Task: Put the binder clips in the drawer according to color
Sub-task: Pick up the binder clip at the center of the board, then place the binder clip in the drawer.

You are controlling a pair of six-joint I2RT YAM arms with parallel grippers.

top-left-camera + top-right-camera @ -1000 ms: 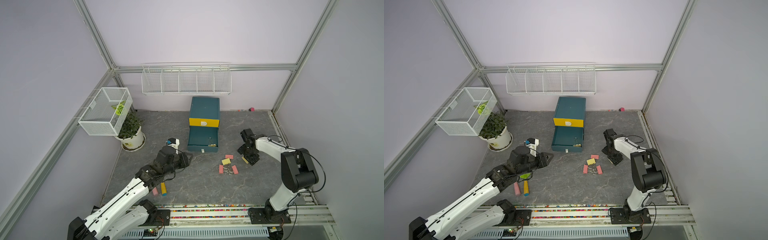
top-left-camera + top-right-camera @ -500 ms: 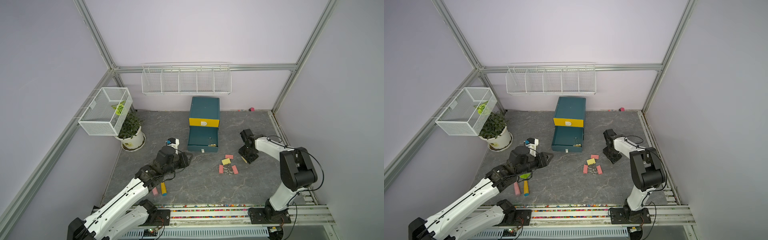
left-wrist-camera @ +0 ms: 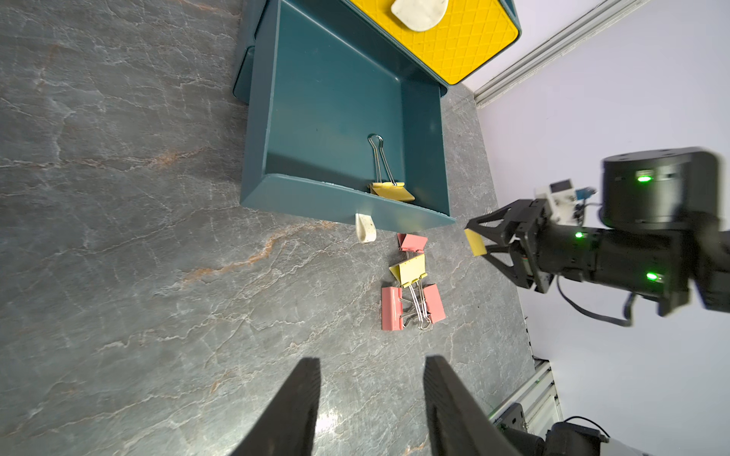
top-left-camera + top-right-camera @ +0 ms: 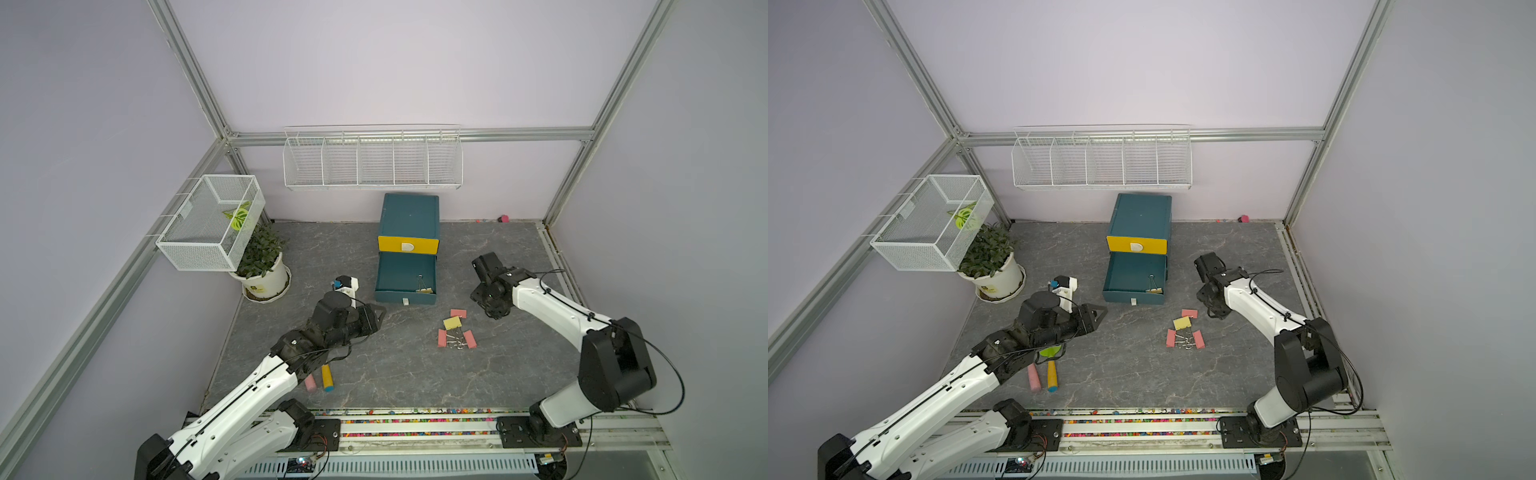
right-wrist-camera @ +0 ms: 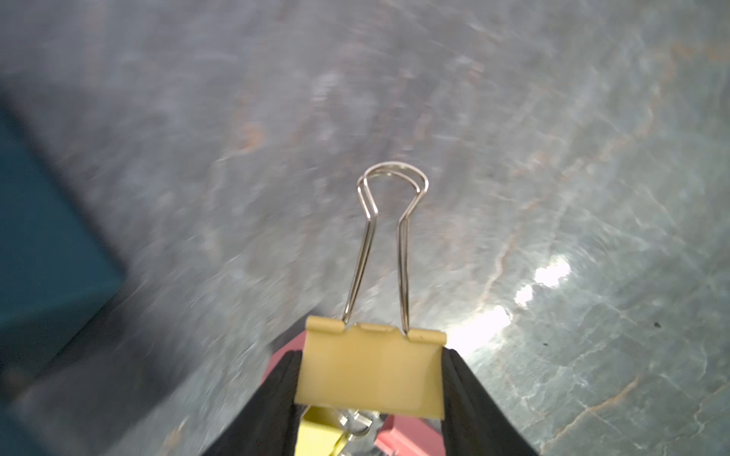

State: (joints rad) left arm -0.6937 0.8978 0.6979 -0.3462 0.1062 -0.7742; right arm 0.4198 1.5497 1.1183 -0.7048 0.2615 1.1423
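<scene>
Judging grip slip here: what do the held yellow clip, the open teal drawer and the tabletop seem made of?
The held yellow clip: likely painted sheet metal, matte, crisply folded edges; wire handles bright polished steel. The open drawer: probably moulded plastic, smooth satin sheen, rounded corners. The tabletop: grey veined stone look with glossy glare; real stone or printed laminate, unclear.

Left pincer (image 3: pixel 371 360) hovers low with jaws apart, empty; right pincer (image 5: pixel 372 355) pinches a yellow binder clip (image 5: pixel 369 379).
</scene>
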